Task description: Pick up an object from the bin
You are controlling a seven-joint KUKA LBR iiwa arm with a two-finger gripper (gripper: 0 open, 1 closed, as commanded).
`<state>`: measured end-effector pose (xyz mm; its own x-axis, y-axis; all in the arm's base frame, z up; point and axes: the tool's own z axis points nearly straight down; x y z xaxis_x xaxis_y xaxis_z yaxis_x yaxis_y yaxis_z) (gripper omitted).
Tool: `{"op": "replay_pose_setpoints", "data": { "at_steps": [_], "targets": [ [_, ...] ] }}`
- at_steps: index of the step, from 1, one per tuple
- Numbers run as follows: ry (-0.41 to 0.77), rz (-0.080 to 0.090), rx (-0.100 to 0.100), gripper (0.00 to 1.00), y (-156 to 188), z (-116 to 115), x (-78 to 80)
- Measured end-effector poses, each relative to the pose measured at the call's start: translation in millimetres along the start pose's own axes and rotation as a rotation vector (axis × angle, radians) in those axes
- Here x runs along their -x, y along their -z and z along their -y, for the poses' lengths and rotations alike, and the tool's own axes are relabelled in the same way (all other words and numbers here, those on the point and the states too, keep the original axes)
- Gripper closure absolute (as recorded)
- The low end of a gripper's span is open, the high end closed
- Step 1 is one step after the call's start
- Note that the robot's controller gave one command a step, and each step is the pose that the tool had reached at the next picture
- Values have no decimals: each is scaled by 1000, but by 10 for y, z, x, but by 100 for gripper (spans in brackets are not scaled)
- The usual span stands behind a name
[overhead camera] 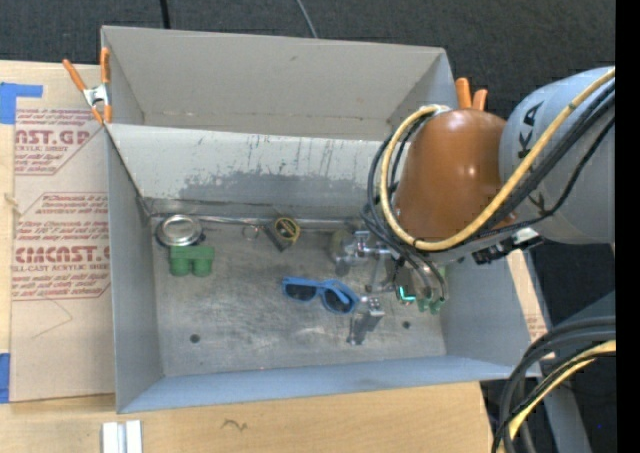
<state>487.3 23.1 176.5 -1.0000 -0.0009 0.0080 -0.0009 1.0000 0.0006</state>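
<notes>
My gripper (365, 319) hangs low over the right part of the bin floor, its metal fingers pointing down just right of a pair of blue sunglasses (320, 292). The sunglasses lie flat on the floor, their right end close to the fingers. I cannot tell whether anything sits between the fingers. A small green thing (428, 305) lies just right of the gripper, partly hidden by the wrist.
At the bin's left back lie a round silver tin (178, 231) and a green block (190, 261) in front of it. A small brass-coloured piece (287, 231) rests by the back wall. The arm's orange cover and cables overhang the right side.
</notes>
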Motion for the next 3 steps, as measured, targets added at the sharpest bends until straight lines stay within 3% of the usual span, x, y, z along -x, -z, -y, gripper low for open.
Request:
{"op": "replay_pose_setpoints", "data": {
  "at_steps": [1, 2, 3],
  "targets": [
    [159, 17, 0, 0, -1032, -70, 376],
    [158, 9, -1, 100, -997, -66, 364],
    [178, 18, -2, 100, 502, -81, 462]
  ]
}}
